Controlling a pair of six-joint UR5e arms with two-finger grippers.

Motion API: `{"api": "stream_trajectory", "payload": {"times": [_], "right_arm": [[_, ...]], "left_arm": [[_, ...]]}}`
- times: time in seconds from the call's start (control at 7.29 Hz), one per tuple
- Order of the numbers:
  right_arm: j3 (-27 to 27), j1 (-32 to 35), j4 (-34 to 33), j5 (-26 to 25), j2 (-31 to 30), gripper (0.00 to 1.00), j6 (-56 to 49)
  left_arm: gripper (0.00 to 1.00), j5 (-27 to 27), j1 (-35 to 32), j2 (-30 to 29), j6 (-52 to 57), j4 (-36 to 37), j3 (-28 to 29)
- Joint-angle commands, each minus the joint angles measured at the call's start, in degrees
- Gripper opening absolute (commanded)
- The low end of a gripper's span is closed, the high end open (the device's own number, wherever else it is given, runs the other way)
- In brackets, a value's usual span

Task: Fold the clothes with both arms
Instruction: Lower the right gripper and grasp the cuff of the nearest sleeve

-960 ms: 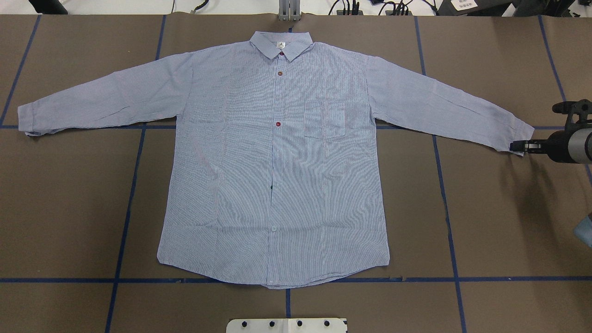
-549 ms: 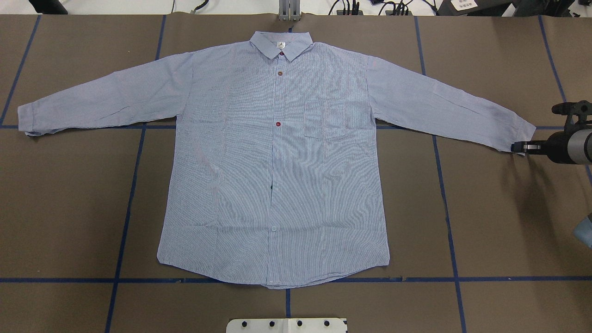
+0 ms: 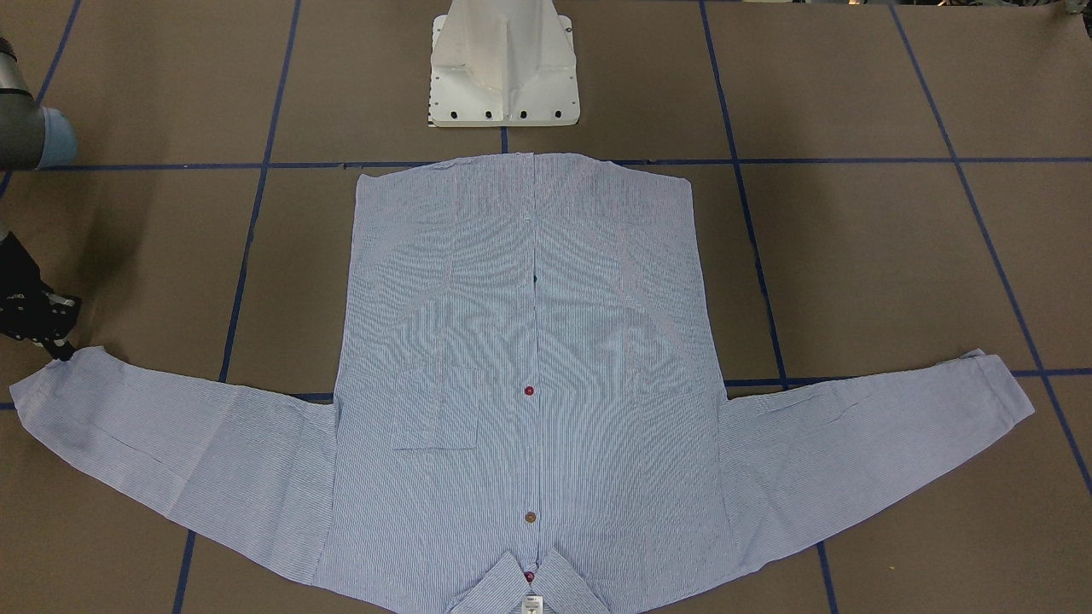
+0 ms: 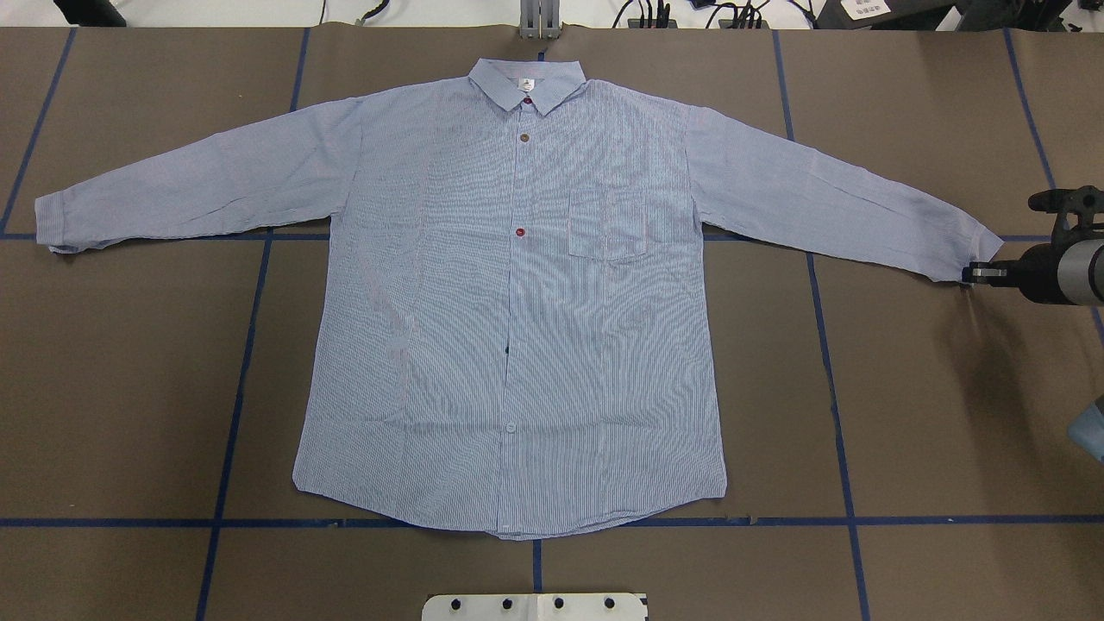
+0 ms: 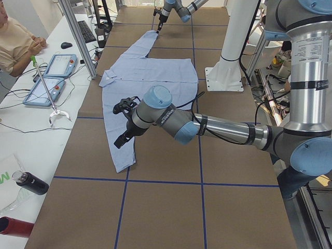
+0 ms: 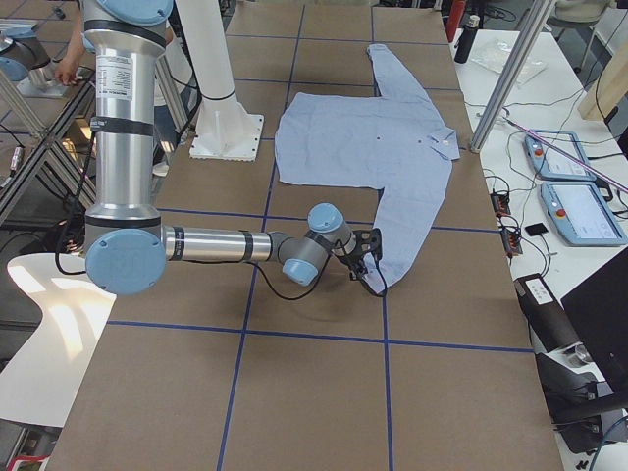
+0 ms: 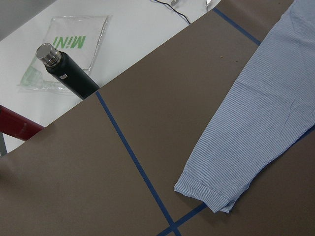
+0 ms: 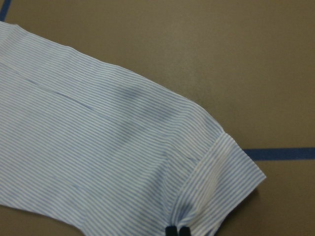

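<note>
The blue-and-white striped shirt lies spread flat, front up, collar at the far edge, both sleeves stretched sideways. At the view's right edge my right gripper is shut on the near corner of the right sleeve's cuff. The right wrist view shows the fabric bunched between its fingertips. My left gripper shows only in the exterior left view, hovering above the left sleeve, and I cannot tell whether it is open or shut. The left wrist view looks down on the left cuff, lying flat on the table.
The white pedestal base stands at the near edge behind the shirt's hem. Blue tape lines cross the brown table. A black bottle stands on the white side desk, where a person sits by two pendants.
My right gripper has closed on the right sleeve's cuff. The rest of the shirt lies as before.
</note>
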Motion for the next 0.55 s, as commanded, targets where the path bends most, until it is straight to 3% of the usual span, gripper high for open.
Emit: {"api": "stream_trajectory", "payload": {"times": [0.0, 0.14, 0.27, 0.41], "right_arm": [[6.33, 0.56, -8.84, 0.39, 3.58, 0.00, -0.02], [12.29, 0.47, -21.01, -0.22, 8.39, 0.00, 0.24], [14.18, -0.83, -31.83, -0.84, 15.66, 0.00, 0.42], [13.24, -6.07, -38.03, -5.28, 23.22, 0.00, 1.90]], "left_arm": [[1.00, 0.00, 0.00, 0.00, -0.09, 0.00, 0.17], [1.00, 0.09, 0.00, 0.00, -0.09, 0.00, 0.44], [1.00, 0.00, 0.00, 0.00, -0.09, 0.00, 0.61], [1.00, 0.00, 0.00, 0.00, -0.09, 0.00, 0.62]]}}
